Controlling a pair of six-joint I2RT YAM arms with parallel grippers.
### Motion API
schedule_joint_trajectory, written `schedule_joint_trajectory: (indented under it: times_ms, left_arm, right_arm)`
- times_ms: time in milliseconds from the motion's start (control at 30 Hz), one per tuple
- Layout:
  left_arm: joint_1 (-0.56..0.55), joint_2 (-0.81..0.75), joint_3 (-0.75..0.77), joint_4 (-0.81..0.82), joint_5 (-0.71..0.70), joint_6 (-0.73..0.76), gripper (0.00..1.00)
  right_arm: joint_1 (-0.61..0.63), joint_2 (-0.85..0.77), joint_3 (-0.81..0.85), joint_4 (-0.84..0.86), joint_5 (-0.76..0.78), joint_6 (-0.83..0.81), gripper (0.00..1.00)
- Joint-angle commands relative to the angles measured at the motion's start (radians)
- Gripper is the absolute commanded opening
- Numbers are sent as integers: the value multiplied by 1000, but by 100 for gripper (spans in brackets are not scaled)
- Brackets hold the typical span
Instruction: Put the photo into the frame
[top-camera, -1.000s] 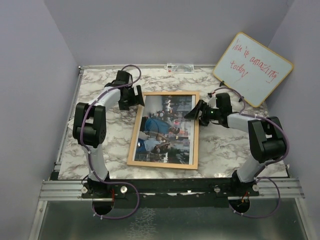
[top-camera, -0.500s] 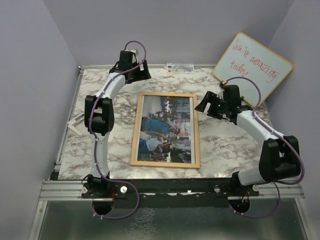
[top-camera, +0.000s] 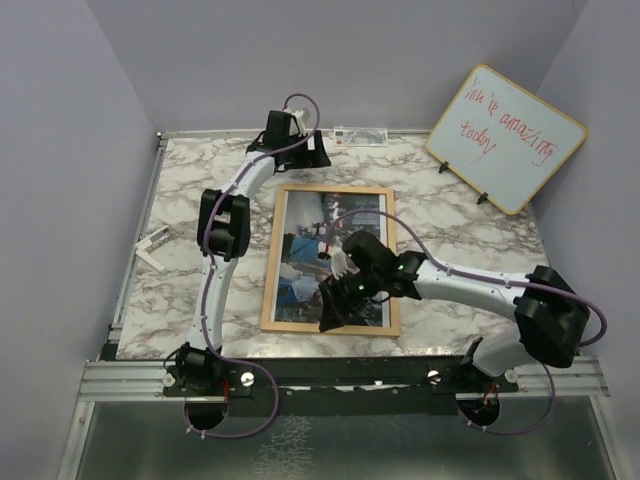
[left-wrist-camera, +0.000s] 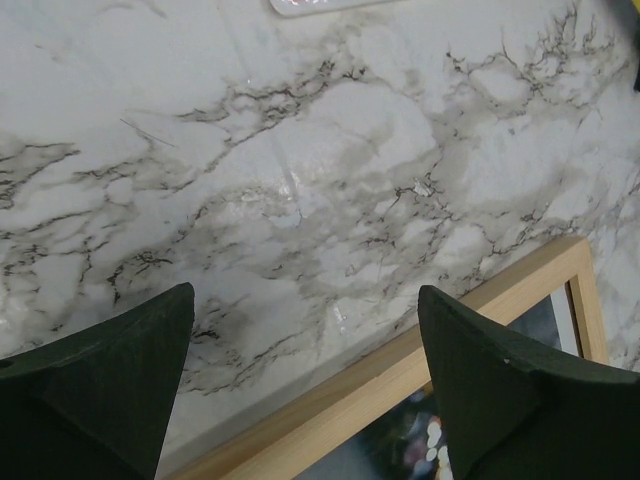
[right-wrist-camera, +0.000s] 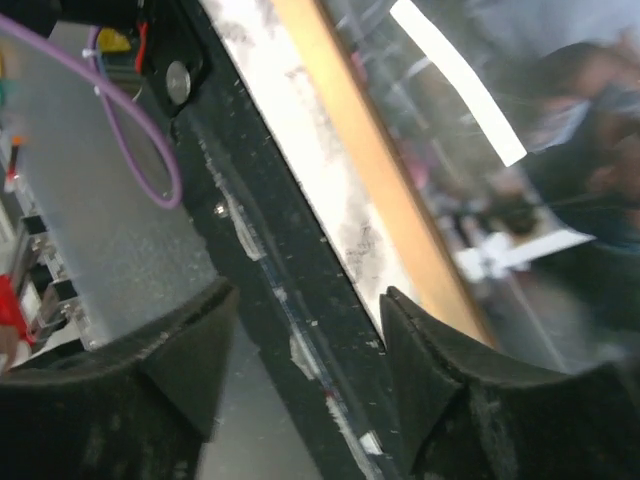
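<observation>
Marble table (top-camera: 460, 230), frame (top-camera: 305, 250) flat at centre, whiteboard (top-camera: 505, 135) standing far right

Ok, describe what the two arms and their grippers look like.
The left arm and right arm have white tubular links, bulky black joints and a looping purple cable each. The left gripper and right gripper each carry two dark, wedge-shaped fingers.
</observation>
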Motion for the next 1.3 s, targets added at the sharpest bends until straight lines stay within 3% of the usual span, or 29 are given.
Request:
schedule_joint_trajectory:
  times_ms: [0, 67, 100, 300, 533, 933, 1267]
  left_arm:
    - [5, -4, -51, 4, 85, 65, 91]
    - [5, -12, -81, 3, 94, 79, 89]
    - [4, -13, -92, 4, 99, 83, 88]
    - [5, 5, -128, -38, 119, 107, 80]
    - [18, -48, -226, -163, 32, 150, 77]
    - [69, -275, -542, -172, -12, 108, 73]
    - [69, -542, -894, -207, -167, 7, 65]
  right_arm:
    - [97, 63, -2, -11, -43, -36, 54]
    - [126, 97, -11, -4, -44, -22, 41]
    - [135, 111, -18, 1, -43, -11, 39]
    - [153, 157, -58, 10, 42, 41, 42]
    - [138, 76, -174, -6, 336, 152, 47]
    - [-210, -99, -310, 0, 510, 285, 48]
    - [-312, 15, -234, -41, 650, 403, 50]
